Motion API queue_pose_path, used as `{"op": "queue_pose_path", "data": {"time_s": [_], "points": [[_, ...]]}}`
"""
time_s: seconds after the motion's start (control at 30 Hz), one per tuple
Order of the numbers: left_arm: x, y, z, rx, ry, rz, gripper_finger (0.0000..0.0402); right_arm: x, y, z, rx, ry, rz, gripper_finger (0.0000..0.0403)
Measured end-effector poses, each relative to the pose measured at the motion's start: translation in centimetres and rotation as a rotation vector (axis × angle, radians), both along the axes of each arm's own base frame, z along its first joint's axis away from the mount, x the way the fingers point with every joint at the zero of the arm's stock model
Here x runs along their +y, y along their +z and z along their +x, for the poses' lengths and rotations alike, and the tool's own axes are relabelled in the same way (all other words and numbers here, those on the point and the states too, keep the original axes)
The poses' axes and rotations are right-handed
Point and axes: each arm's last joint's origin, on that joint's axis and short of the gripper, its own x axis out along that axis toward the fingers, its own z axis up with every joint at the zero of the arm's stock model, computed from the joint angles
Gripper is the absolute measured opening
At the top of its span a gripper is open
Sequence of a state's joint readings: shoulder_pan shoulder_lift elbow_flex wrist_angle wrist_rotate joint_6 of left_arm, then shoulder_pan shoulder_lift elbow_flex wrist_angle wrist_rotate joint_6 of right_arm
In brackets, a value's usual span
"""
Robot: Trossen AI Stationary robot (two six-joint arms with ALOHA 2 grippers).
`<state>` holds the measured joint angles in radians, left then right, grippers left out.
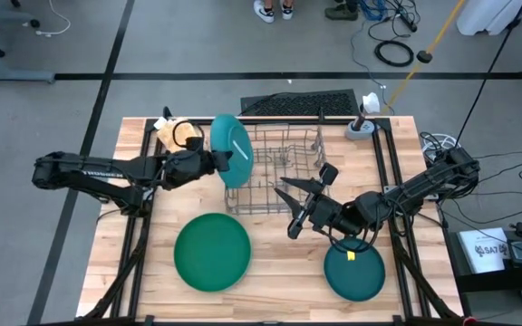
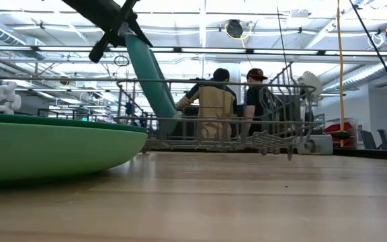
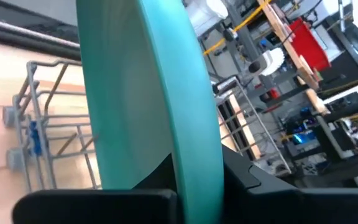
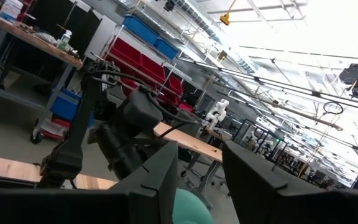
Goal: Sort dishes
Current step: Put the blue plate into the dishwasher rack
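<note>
A teal plate (image 1: 232, 149) stands on edge at the left end of the grey wire rack (image 1: 284, 172), with my left gripper (image 1: 217, 161) shut on it. In the low view the teal plate (image 2: 150, 74) leans, its lower edge down among the rack's wires (image 2: 213, 128). A large green plate (image 1: 211, 252) lies flat on the table near the front. A smaller dark teal plate (image 1: 353, 273) lies flat at the front right. My right gripper (image 1: 290, 206) hovers open just in front of the rack, holding nothing. My left gripper pinches the teal plate's rim (image 3: 197, 168) between its two fingers, one finger (image 3: 92, 202) on each face. The fingers come about level from the table's left. The plate stands on edge and tilted. I cannot tell whether its lower edge touches the rack.
A tan waffle-textured lump (image 1: 172, 134) lies at the far left corner behind my left arm. A white round stand (image 1: 361, 127) sits at the far right of the rack. Bare wood shows between the two flat plates. People sit beyond the table's far edge (image 2: 217, 101).
</note>
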<state>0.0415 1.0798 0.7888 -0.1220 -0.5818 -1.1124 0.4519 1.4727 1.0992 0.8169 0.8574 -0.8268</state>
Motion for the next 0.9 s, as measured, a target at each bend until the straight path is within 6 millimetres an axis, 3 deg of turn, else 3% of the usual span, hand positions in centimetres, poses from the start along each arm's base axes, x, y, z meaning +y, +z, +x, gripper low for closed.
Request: {"op": "queue_pose_path", "data": {"time_s": [0.27, 0.9], "points": [[-0.1, 1.3, -0.7, -0.056, 0.005, 0.061, 0.0054, 0.0, 0.0, 0.0, 0.000, 0.000, 0.000, 0.0118], [-2.0, 1.1, -1.3, -0.002, 0.049, 0.107, 0.0054, 0.0, 0.0, 0.0, 0.001, 0.000, 0.001, 0.0118]]}}
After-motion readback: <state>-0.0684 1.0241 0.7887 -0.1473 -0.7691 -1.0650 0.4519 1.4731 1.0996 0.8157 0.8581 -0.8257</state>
